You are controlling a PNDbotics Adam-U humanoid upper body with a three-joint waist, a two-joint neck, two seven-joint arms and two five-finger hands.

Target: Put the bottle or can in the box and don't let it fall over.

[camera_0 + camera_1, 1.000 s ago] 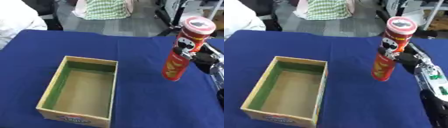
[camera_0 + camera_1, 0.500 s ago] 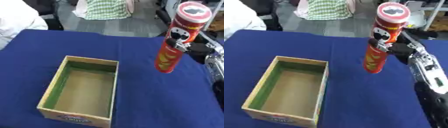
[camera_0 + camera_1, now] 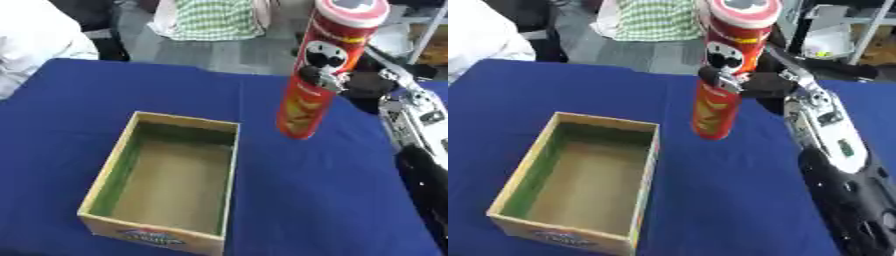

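A tall red crisp can (image 3: 322,70) with a white lid hangs upright in the air, right of and beyond the box. My right hand (image 3: 754,85) holds it at mid-height, fingers curled round its body from the right. The open cardboard box (image 3: 124,156) with a green inner wall sits on the blue table (image 3: 315,195), front left of the can; its inside holds nothing. My left hand shows in neither view.
My right forearm (image 3: 833,150) runs along the right side down to the lower right corner. Beyond the table's far edge are a green checked cloth (image 3: 214,20) and a person in white (image 3: 35,47) at the upper left.
The can has risen further off the table and travelled left toward the box, carried by my right hand. The box has stayed where it was.
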